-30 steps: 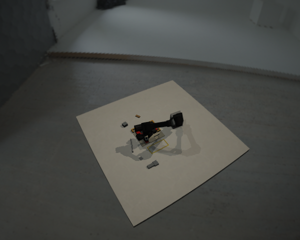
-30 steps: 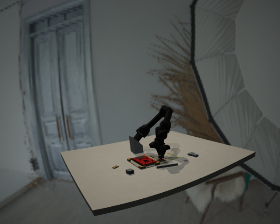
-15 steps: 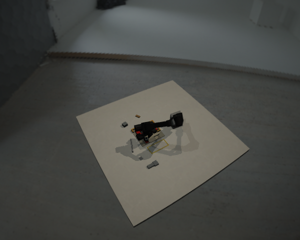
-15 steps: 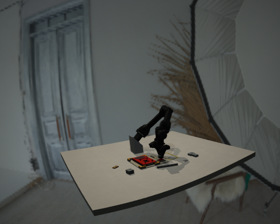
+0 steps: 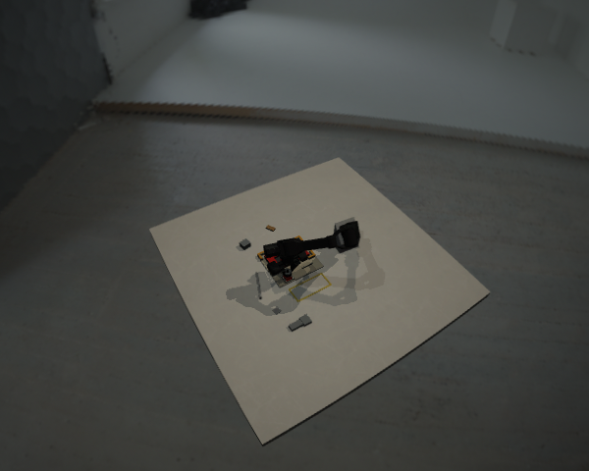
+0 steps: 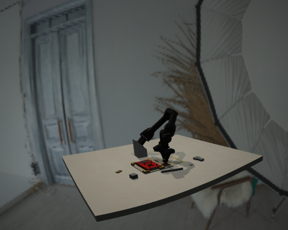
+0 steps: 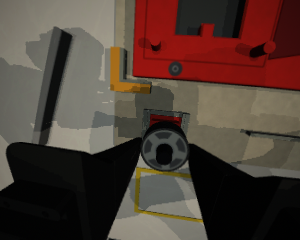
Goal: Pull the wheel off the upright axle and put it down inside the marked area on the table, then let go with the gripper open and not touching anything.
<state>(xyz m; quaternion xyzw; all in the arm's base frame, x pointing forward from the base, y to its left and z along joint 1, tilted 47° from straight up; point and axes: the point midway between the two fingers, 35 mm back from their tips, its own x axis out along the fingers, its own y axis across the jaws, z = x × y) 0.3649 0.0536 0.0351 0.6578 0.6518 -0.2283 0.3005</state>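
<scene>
The grey-rimmed wheel (image 7: pixel 176 145) (image 5: pixel 287 272) sits around the black end of the upright axle (image 7: pixel 164 154), over a small base with a red part (image 7: pixel 166 120) (image 6: pixel 165 163). My gripper (image 7: pixel 164 145) (image 6: pixel 165 161) is shut on the wheel, one fingertip against each side of its rim. The fingers and arm hide most of the wheel in the exterior view, and its height on the axle cannot be told. The marked area, a yellow outline (image 7: pixel 137 190) (image 5: pixel 315 292) (image 6: pixel 178 159), lies on the table close beside the base and holds no wheel.
A red housing (image 7: pixel 215 55) (image 6: pixel 146 164) with upright pegs stands near the wheel, with an orange corner piece (image 7: pixel 116 70) beside it. A dark bar (image 7: pixel 52 90) (image 6: pixel 172 169) lies on the table. Grey blocks (image 5: pixel 299 323) (image 6: pixel 198 158) lie beyond the outline.
</scene>
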